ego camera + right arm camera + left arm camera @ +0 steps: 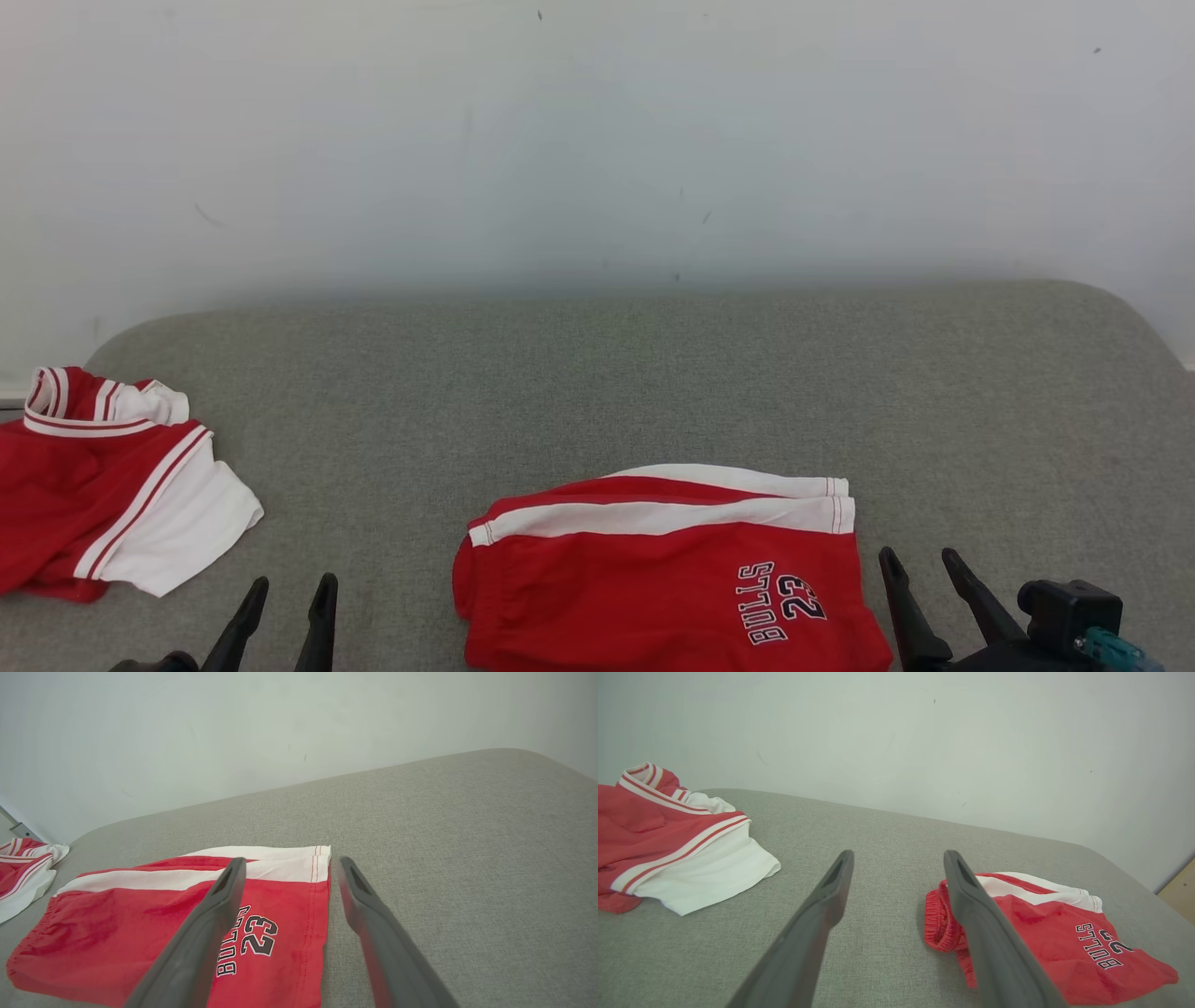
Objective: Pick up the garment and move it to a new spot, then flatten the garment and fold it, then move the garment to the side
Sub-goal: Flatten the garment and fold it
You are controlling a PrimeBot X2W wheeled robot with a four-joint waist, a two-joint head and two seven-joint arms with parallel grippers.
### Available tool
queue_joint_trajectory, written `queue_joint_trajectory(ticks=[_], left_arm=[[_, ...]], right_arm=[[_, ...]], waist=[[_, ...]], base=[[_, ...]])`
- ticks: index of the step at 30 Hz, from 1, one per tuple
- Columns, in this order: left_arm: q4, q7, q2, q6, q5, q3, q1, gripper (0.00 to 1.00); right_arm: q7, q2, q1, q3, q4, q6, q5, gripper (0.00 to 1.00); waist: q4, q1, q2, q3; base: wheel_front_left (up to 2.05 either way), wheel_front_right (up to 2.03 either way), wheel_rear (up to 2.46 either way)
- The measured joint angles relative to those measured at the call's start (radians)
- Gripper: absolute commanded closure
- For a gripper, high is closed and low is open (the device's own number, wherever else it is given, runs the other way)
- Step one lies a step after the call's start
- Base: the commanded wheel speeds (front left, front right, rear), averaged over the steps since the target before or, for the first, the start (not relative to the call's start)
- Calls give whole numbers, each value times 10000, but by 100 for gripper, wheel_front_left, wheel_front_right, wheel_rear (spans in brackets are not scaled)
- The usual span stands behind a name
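Note:
A pair of red shorts with white side stripes and "BULLS 23" print, the garment [672, 579] [1045, 933] [154, 924], lies folded flat at the front middle of the grey cushioned surface [597, 392]. My left gripper [288, 597] [896, 868] hovers open to the left of the garment, nothing between its fingers. On the garment's right side, by its hem, my right gripper [924, 565] [289, 868] stands open and empty. In the right wrist view its left finger [210, 919] crosses over the printed leg.
A second red and white garment [103, 485] [668, 840] [23, 868] lies crumpled at the far left edge of the surface. A pale wall [597, 140] rises behind. The surface's far edge is rounded at both corners.

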Motion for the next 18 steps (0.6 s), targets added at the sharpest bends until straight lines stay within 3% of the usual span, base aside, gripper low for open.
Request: queue_joint_trajectory(ticks=[8,13,16,18], left_arm=[[-203,2,-184,0,286,132,10,0],[-293,94,-276,0,420,155,28,0],[-399,180,-316,0,570,151,34,0],[-428,228,-366,0,594,142,33,0]], right_arm=[[-36,-38,-9,-2,132,-15,-98,0],[721,-94,-204,-94,637,-568,-295,0],[1549,-226,-1092,-203,1003,-932,-451,0],[2130,-244,-1567,-211,1310,-984,-449,0]], waist=[[31,0,0,72],[45,0,0,90],[28,0,0,122],[18,0,0,142]], base=[[0,0,0],[0,0,0],[0,0,0],[0,0,0]])
